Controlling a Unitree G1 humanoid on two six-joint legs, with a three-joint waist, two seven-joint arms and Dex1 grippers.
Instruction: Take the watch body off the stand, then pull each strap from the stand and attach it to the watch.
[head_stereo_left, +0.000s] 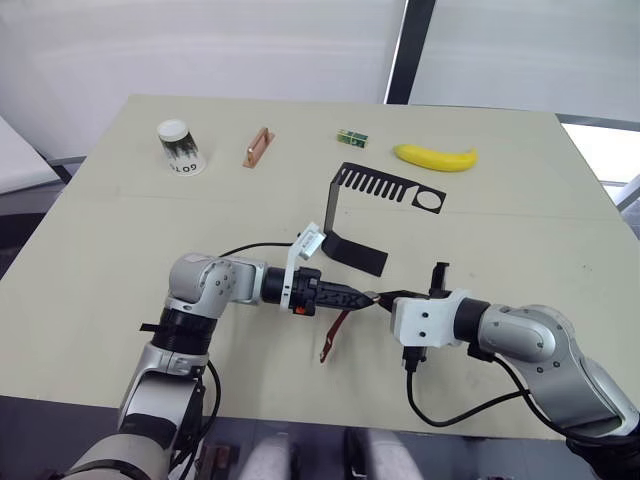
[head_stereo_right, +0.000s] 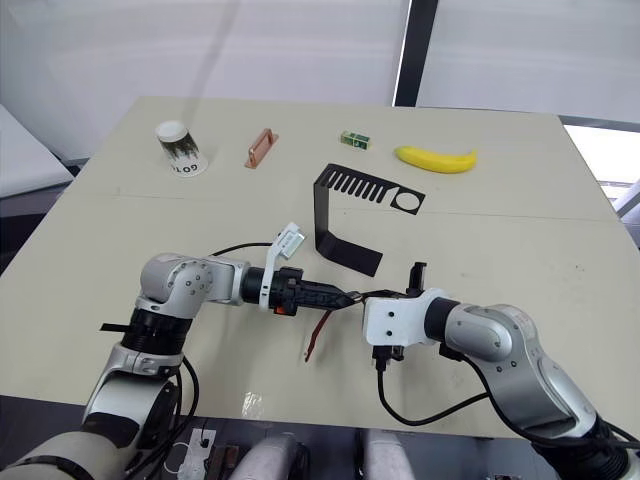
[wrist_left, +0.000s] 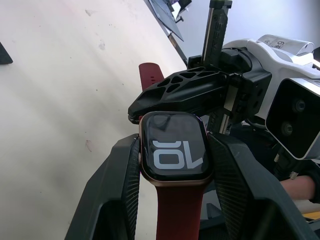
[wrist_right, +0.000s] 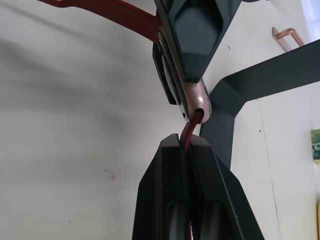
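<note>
My left gripper (head_stereo_left: 360, 297) is shut on the watch body (wrist_left: 175, 152), whose dark screen with light markings faces the left wrist camera. One dark red strap (head_stereo_left: 335, 335) is attached to the watch and hangs down. My right gripper (head_stereo_left: 388, 299) meets it from the right, shut on the second dark red strap (wrist_right: 188, 131), whose end sits at the edge of the watch body (wrist_right: 196, 98). The black stand (head_stereo_left: 350, 215) is just behind both grippers, its slotted top arm bare.
Along the far side of the table are a paper cup (head_stereo_left: 180, 147), a copper-coloured bar (head_stereo_left: 257, 147), a small green box (head_stereo_left: 352, 137) and a banana (head_stereo_left: 435, 156). The table's front edge runs close below my arms.
</note>
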